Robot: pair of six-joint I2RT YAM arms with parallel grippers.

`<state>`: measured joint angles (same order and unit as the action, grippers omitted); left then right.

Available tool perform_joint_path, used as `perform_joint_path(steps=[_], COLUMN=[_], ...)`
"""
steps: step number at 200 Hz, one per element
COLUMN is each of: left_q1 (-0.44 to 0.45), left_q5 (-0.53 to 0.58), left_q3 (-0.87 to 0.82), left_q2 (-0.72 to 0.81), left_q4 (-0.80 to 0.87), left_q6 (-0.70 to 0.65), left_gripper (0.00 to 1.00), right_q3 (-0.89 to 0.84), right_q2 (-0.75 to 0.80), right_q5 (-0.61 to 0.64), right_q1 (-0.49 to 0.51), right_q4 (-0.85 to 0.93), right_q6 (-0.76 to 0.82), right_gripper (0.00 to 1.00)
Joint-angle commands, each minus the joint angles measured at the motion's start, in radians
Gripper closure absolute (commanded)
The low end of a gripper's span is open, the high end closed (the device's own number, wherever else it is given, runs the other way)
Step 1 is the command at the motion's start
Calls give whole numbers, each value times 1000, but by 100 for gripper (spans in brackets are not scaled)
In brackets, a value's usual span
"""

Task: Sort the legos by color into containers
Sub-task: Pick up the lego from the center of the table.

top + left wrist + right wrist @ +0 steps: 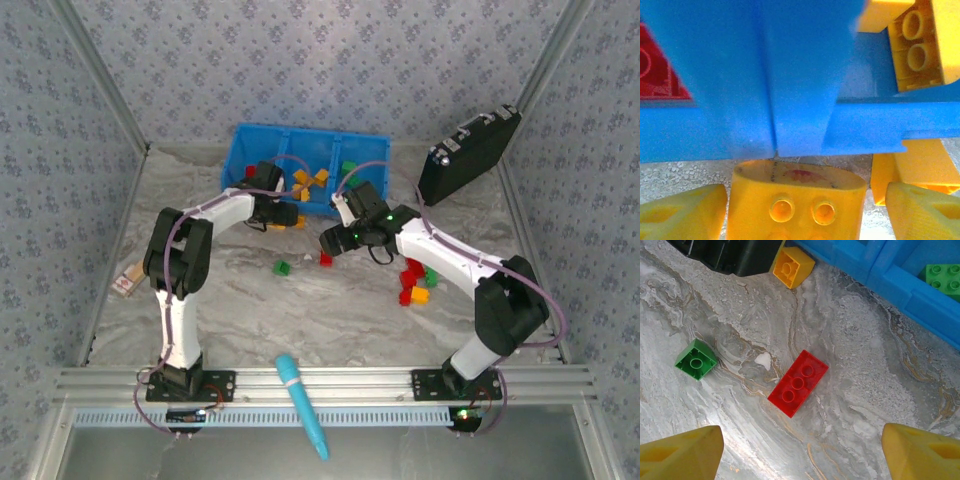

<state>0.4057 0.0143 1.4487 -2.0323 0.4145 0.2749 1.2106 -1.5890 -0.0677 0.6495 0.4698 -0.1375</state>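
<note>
The blue bin holds a red brick on the left, orange-yellow bricks in the middle and a green one on the right. My left gripper is low against the bin's front wall, open, with an orange-yellow brick between its fingers. A small gap shows at the right finger. Open too, my right gripper hovers over a red brick lying on the table. A green brick lies to that brick's left.
More red, green and orange bricks are piled at the right. Another orange-yellow brick lies by the bin's front. A black case leans at the back right. A cyan pen-like tool lies on the front rail.
</note>
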Motion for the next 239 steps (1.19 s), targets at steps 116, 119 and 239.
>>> perform_joint_path(steps=[116,119,239], left_q1=[-16,-15,112], left_q5=[-1,-1,43], left_q3=[-92,-97,225], left_q2=[18,24,134], left_q4=[22,24,132], left_q6=[47,49,84], left_gripper=[52,52,53], right_q3=[20,18,-137], right_q2=[-1,1,137], right_q5=[0,1,24], right_q1=[2,2,-2], right_q4=[31,30,-14], right_q6=[28,28,15], right_gripper=[17,17,17])
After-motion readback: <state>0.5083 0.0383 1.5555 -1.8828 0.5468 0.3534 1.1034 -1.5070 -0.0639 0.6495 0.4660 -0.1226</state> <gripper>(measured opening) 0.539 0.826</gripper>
